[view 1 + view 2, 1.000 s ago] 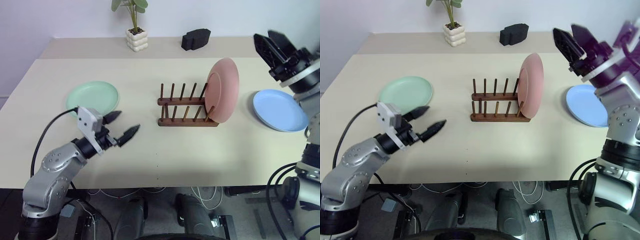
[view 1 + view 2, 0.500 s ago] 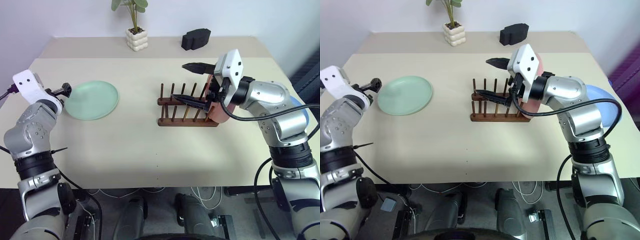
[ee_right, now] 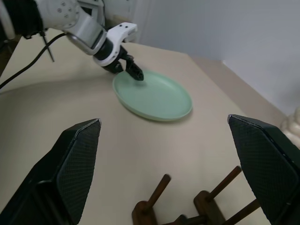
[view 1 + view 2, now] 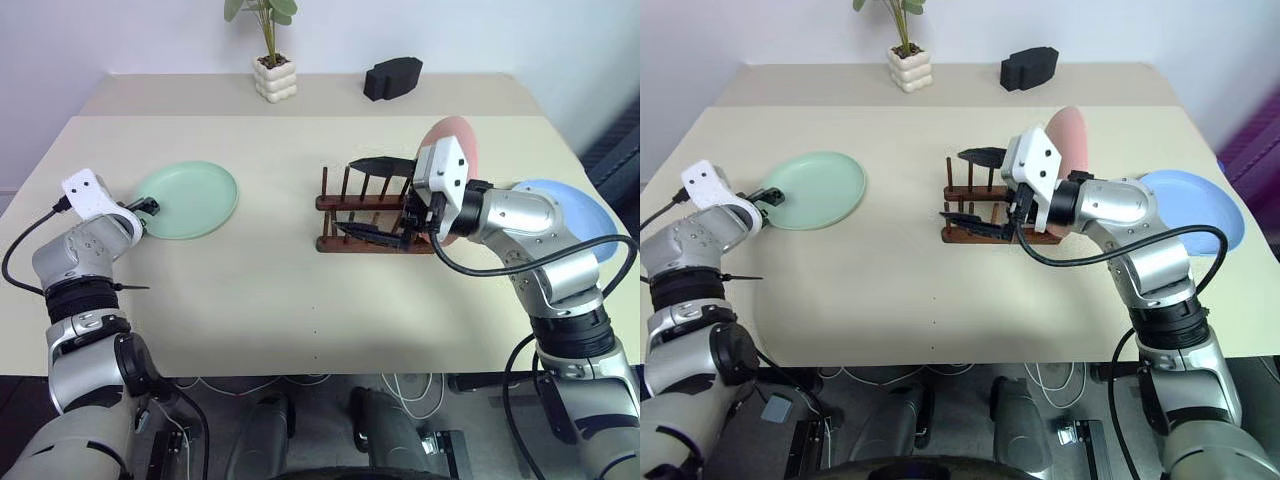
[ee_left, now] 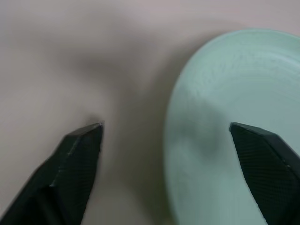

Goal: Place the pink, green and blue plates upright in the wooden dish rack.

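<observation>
Plates: pink plate (image 4: 452,150) stands upright in the wooden dish rack (image 4: 372,210), at the rack's right end, partly hidden behind the right arm. Green plate (image 4: 187,199) lies flat on the table (image 4: 300,290), well to the left of the rack. Blue plate (image 4: 565,205) is to the right of the rack, past the pink plate, partly covered by the right arm; can't tell if it lies flat.

Left gripper (image 5: 169,136) sits at the green plate's rim on the side away from the rack, fingers apart, one fingertip (image 5: 83,140) over bare table and the other over the plate's surface; whether either touches the plate I can't tell. Nothing is held.

Right gripper (image 4: 372,197) hangs over the rack, pointing left toward the green plate, fingers spread wide, one above the pegs and one low by the rack's near rail, holding nothing.

Potted plant (image 4: 272,70) in a white pot and a black object (image 4: 392,78) stand behind the rack at the far side of the table.
</observation>
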Action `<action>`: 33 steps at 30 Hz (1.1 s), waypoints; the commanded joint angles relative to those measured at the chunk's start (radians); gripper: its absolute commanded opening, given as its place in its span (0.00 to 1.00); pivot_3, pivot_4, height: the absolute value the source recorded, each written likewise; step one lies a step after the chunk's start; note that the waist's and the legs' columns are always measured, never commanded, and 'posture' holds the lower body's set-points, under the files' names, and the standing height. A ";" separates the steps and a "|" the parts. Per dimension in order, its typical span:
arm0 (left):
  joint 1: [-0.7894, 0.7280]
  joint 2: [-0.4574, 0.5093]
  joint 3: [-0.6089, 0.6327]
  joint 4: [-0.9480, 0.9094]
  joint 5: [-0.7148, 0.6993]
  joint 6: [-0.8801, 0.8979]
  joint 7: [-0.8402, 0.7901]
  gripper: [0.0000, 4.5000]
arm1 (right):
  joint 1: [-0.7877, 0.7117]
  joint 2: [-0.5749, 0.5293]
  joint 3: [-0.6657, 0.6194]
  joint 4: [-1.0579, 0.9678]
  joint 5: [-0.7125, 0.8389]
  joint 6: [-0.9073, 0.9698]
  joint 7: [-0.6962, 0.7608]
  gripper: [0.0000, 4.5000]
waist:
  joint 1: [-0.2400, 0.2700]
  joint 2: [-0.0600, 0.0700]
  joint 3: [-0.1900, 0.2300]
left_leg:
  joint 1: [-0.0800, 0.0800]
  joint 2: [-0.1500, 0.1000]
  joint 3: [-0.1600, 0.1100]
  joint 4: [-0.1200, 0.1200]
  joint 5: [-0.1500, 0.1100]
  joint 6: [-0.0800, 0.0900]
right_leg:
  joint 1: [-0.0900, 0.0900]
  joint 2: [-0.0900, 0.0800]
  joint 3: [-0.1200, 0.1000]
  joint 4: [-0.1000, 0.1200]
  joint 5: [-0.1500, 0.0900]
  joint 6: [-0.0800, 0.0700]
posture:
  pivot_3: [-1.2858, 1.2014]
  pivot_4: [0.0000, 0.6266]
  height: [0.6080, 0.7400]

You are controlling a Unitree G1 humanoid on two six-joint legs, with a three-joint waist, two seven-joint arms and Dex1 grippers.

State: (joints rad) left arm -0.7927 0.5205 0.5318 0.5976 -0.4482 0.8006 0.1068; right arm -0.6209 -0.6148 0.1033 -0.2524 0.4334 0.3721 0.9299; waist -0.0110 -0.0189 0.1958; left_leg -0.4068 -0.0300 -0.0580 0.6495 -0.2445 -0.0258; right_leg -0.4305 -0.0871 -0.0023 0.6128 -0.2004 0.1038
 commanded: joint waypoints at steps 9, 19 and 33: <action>0.009 -0.033 0.030 -0.080 -0.007 -0.018 0.029 0.02 | 0.004 0.010 0.000 -0.032 -0.026 -0.016 0.014 1.00 | 0.000 0.000 0.000 | 0.001 0.000 0.000 0.000 0.000 0.000 | 0.000 0.000 0.000 0.000 0.000 0.000 | 0.52 0.24 0.97; 0.029 -0.144 -0.002 -0.489 -0.065 -0.166 -0.050 0.02 | -0.049 0.033 0.056 0.050 -0.205 -0.139 -0.044 1.00 | 0.001 -0.001 0.001 | 0.000 0.000 0.000 0.000 0.001 -0.003 | 0.000 -0.001 0.000 0.000 0.000 0.000 | 0.52 0.24 0.97; -0.066 -0.211 -0.333 -0.888 0.034 -0.129 -0.040 0.02 | -0.225 0.157 0.205 0.266 -0.642 -0.433 -0.288 1.00 | -0.002 -0.001 0.001 | 0.000 -0.002 0.000 -0.001 0.002 -0.004 | -0.001 -0.001 0.000 0.000 0.000 0.000 | 0.52 0.24 0.97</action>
State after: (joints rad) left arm -0.8365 0.3001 0.2218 -0.2361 -0.4377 0.6618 0.0660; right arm -0.8070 -0.4707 0.3105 0.0112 -0.1729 -0.0246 0.6799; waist -0.0132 -0.0201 0.1963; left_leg -0.4070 -0.0315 -0.0581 0.6486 -0.2422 -0.0299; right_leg -0.4311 -0.0876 -0.0018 0.6130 -0.2000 0.1033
